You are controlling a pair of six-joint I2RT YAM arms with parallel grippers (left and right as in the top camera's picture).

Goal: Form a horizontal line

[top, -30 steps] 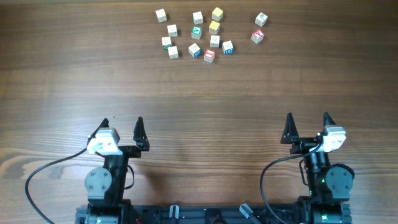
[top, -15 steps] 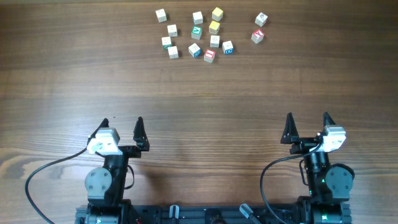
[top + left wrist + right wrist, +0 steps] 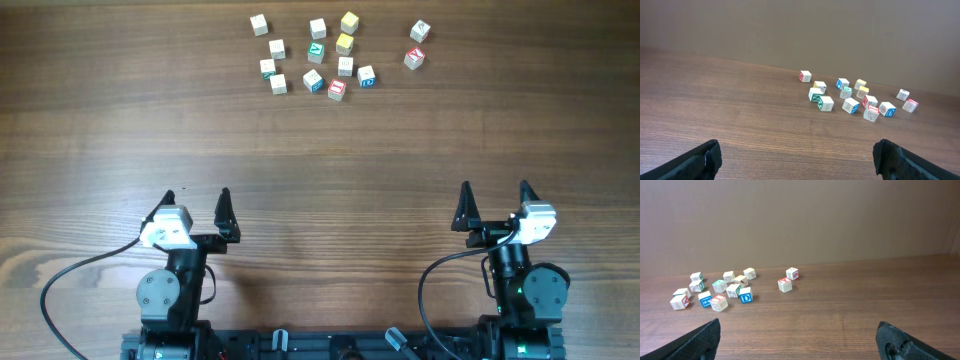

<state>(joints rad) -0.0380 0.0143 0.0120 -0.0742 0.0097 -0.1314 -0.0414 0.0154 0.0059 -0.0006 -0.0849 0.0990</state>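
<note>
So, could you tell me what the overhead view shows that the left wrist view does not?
Only the overhead view shows the right gripper and the whole of the left gripper, both open, at the near side of the table. Only the left wrist view shows the plain wall behind the table and the side faces of the loose cubes. Both show those cubes scattered at the far side, two a little apart from the rest, with no row formed yet.

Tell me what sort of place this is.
Probably a robot test bench: left arm and right arm fixed at the edge of a wooden table, small letter cubes scattered on it, a plain wall behind.
</note>
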